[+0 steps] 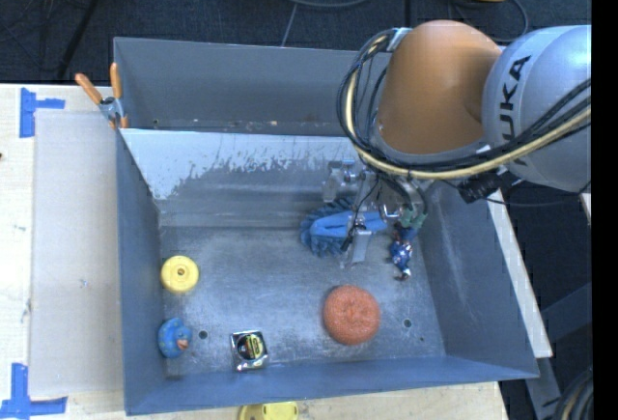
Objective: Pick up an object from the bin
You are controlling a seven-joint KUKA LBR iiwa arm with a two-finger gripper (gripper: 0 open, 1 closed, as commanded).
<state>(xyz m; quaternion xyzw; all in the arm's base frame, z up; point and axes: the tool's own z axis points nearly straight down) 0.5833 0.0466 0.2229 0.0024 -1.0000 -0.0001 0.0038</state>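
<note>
My gripper [357, 239] reaches down under the orange cover at the back right of the bin, its fingertips low over a blue scrub brush [323, 231] that lies on the floor just left of it. A small blue and white thing [400, 256] lies right beside the gripper on its right. An orange-red round scrubber [351, 314] rests on the floor in front of the gripper, apart from it.
A yellow round roll [180, 274] lies at the left, a small blue toy with an orange spot [174, 338] in the front left corner, and a small tape measure [249, 349] near the front wall. The arm and its cables hang over the bin's right side.
</note>
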